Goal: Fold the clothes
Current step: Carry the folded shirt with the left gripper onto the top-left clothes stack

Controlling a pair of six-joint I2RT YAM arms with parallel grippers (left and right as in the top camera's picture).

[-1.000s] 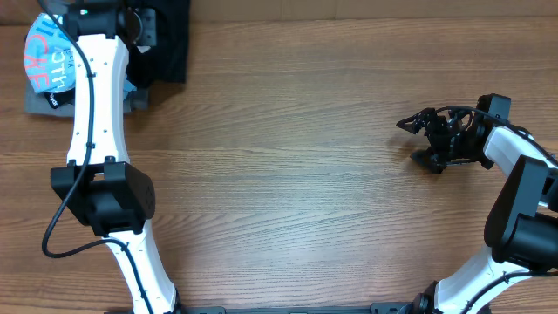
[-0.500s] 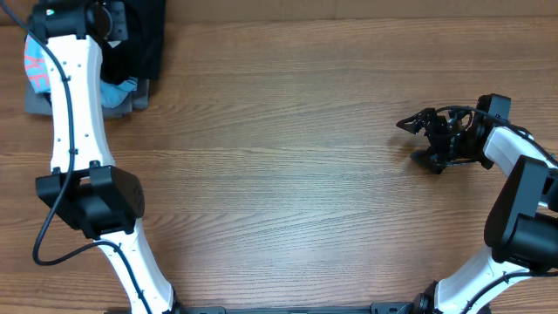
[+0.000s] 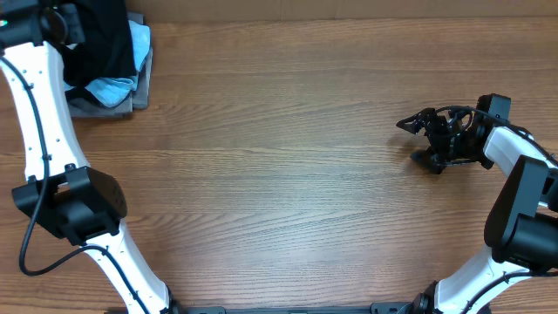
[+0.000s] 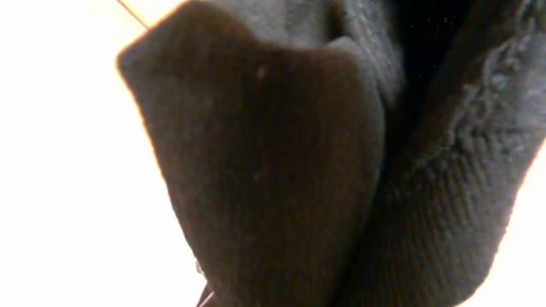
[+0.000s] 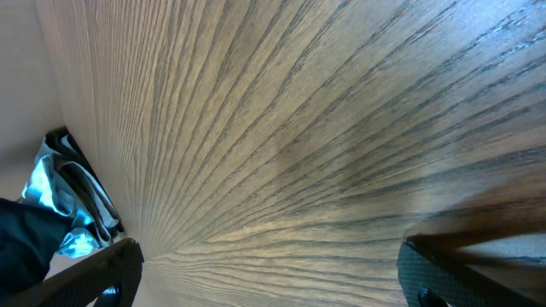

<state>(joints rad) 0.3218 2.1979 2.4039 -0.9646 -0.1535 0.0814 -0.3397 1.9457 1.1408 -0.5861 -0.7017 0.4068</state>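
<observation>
The left claw (image 3: 57,21) is clamped shut on the black T-shirt (image 3: 103,39), which bunches right against it and trails toward its right, while the right claw (image 3: 411,141), spread wide and empty, sits well apart, so the left arm is nearer.

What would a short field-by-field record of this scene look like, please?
left gripper: shut on black T-shirt, far left corner
right gripper: open, holding nothing, at the right side of the table
light blue shirt: partly covered by the T-shirt, lying on grey garment
folding: done, T-shirt being laid on the stack
</observation>
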